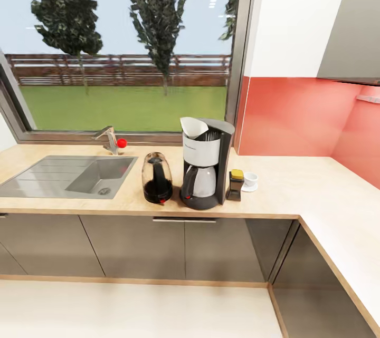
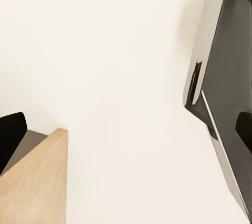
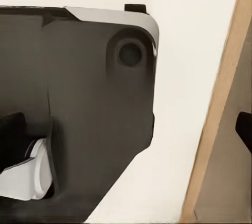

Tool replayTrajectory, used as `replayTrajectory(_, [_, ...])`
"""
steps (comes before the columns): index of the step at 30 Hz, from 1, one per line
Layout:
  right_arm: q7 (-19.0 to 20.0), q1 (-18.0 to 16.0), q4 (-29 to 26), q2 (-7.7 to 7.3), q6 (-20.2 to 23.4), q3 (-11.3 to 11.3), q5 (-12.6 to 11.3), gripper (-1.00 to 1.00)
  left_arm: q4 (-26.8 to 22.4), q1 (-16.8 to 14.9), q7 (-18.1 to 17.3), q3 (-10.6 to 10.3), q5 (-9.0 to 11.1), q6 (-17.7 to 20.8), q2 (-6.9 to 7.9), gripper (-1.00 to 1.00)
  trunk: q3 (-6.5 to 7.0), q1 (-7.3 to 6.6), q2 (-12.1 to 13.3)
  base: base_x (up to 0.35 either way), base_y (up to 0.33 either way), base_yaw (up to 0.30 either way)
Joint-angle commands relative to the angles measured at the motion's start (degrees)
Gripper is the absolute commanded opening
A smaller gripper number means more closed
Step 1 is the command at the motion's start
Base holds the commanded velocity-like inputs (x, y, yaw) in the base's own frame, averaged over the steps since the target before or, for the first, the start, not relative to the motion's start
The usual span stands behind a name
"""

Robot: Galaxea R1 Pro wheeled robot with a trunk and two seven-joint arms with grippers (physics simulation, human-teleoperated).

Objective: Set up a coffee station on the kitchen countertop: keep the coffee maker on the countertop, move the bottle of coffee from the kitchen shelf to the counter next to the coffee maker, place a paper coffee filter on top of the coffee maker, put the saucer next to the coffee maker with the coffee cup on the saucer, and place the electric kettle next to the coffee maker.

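On the kitchen countertop (image 1: 295, 185) stands the coffee maker (image 1: 206, 166), with the white paper coffee filter (image 1: 193, 127) resting on its top. The electric kettle (image 1: 157, 178) stands just left of it. The bottle of coffee (image 1: 235, 185) with its yellow cap is close on the right. Beyond the bottle, the coffee cup (image 1: 250, 178) sits on the saucer (image 1: 249, 188). My left gripper (image 2: 126, 140) hangs open over pale floor, its dark fingertips (image 2: 11, 137) at the picture's edges. My right gripper (image 3: 126, 137) is open too, nothing between its fingers.
A steel sink (image 1: 68, 175) with a faucet (image 1: 110, 139) lies left of the kettle, under a large window. A red backsplash (image 1: 295, 116) and a grey upper cabinet (image 1: 353, 21) are at the right. The counter turns toward me at the right. Wrist views show my dark base (image 3: 79, 103).
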Motion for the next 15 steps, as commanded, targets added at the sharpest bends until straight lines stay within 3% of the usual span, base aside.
replayTrajectory(1, [-0.1,0.3,-0.1,0.03,1.3,-0.1,0.3,1.00,0.0,0.0,0.2,-0.5,0.0,0.0,-0.06,1.00,-0.10,0.03,-0.1,0.000,0.000,0.000])
replayTrajectory(4, [-0.1,1.6,-0.1,0.10,2.3,-0.1,0.3,1.00,0.1,-0.1,0.4,-0.5,-1.0,2.5,-0.40,1.00,-0.10,0.03,-0.1,0.000,0.000,0.000])
replayTrajectory(7, [-0.2,3.5,-0.1,0.35,2.8,-0.1,0.3,1.00,-0.1,-0.2,0.7,-0.6,-3.9,13.5,-0.60,1.00,-0.10,0.03,-0.1,0.000,0.000,0.000])
replayTrajectory(9, [-0.2,4.0,-0.1,0.35,2.8,-0.1,0.3,1.00,-0.3,-0.2,0.8,-0.6,-4.8,17.1,-0.67,1.00,-0.10,0.03,-0.1,0.000,0.000,0.000])
replayTrajectory(15, [-0.1,4.3,-0.1,0.25,2.8,-0.1,0.3,1.00,-0.4,-0.2,0.9,-0.6,-5.5,19.6,-0.67,1.00,-0.10,0.03,-0.1,0.000,0.000,0.000])
